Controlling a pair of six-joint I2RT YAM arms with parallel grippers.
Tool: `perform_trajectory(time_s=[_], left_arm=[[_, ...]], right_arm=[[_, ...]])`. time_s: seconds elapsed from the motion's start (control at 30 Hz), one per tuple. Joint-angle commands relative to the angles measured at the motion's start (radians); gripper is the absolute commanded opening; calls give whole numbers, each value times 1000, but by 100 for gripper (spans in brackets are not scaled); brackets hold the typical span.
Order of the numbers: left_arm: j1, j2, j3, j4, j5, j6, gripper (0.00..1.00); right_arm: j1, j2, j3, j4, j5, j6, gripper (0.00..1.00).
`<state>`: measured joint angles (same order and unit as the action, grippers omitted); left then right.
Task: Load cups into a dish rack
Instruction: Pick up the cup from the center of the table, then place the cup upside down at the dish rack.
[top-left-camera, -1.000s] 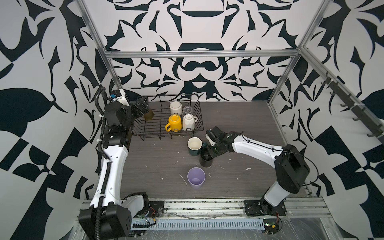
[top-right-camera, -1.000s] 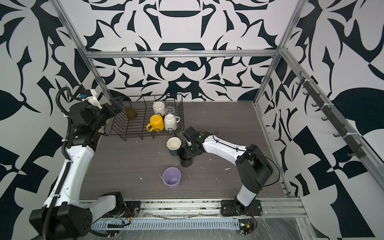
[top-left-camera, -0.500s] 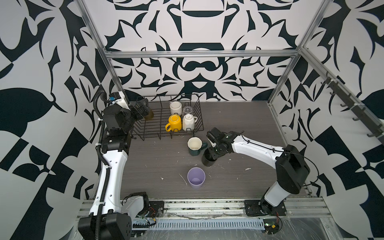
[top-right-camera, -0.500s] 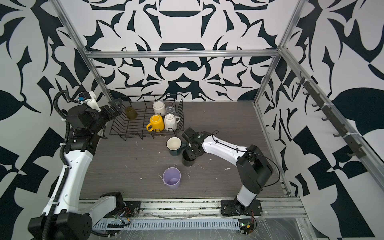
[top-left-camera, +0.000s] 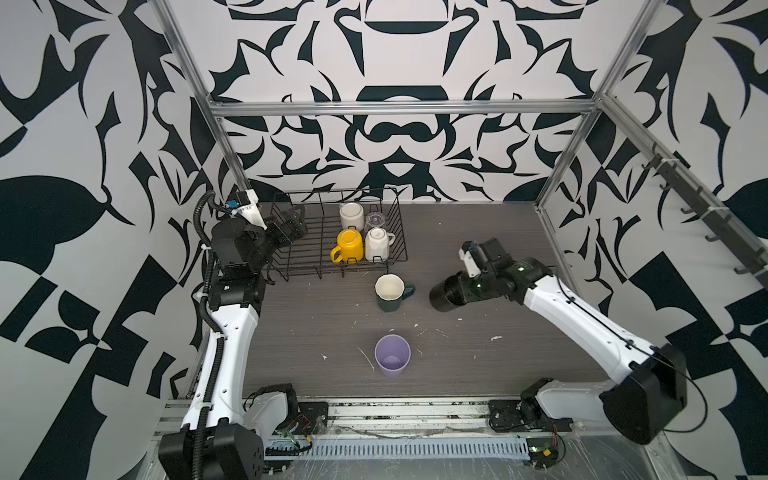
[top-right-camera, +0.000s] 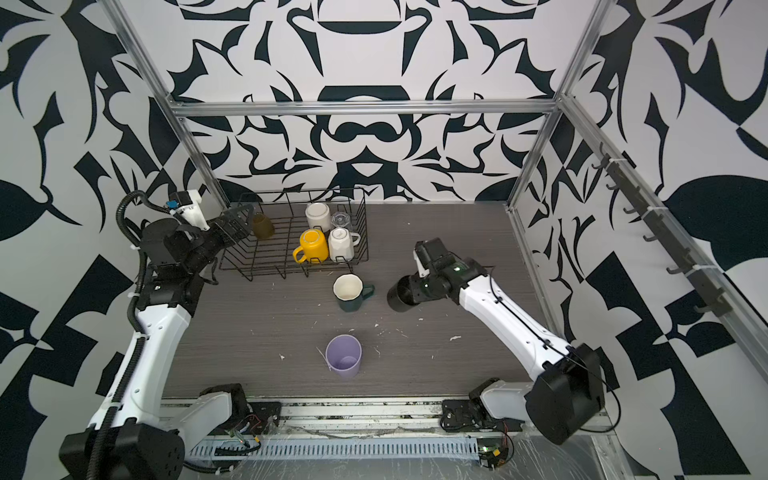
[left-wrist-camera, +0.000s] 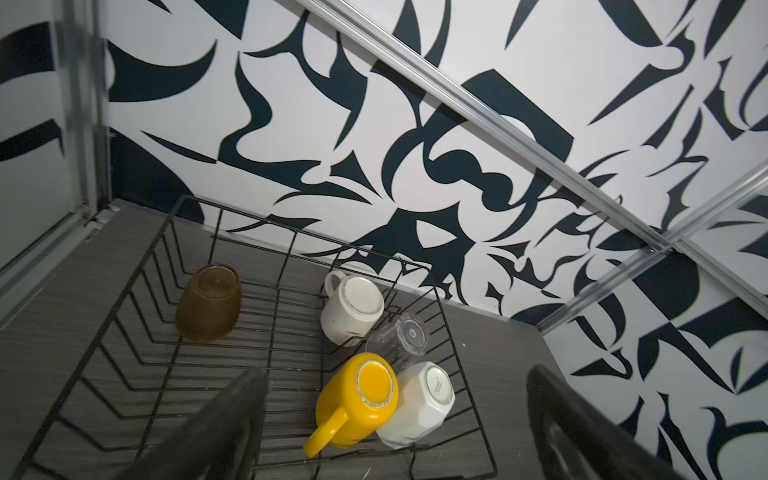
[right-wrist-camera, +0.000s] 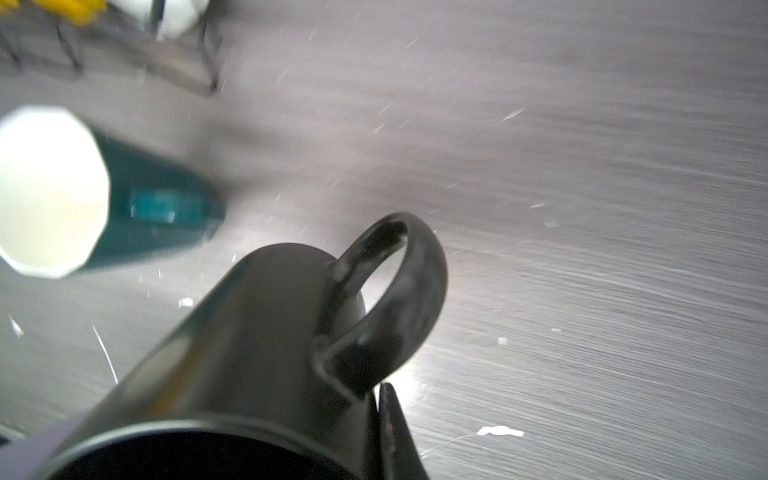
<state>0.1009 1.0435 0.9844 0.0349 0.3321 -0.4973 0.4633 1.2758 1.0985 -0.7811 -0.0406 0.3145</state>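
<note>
right of green mug (top-left-camera: 388, 293) | black mug (top-left-camera: 442, 296) tilted | pinched in right claw (top-left-camera: 460, 291)

Looks down from high near edge in both top views; from wrists, closely at dish rack (left-wrist-camera: 142, 266), black mug (right-wrist-camera: 249, 332).

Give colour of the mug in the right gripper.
Black, glossy. The mug shows best in the right wrist view.

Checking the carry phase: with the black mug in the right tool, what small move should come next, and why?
Probably swing the right tool toward the rack, turning the black mug mouth-down. It hangs on its side clear of the table, the rack is partly bare, and the yellow mug there sits inverted.
</note>
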Motion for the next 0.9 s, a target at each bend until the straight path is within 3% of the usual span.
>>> perform_trajectory(time_s=[0.0,0.27,0.53,0.87], left_arm=[[2,-26,-64,190,137,-38,100],[-61,28,-139,413,390,-99,100],[-134,52,-207,517,498,-95,99],[-159,162,-312,1046,658,-345,99]], right_arm=[[-37,-42,70,67,-149,-23,0],[-58,-84,30,440,-431,-35,0],[-57,-50,20,660,-610,-32,0],[-52,-47,-40,943,-812,5,0]])
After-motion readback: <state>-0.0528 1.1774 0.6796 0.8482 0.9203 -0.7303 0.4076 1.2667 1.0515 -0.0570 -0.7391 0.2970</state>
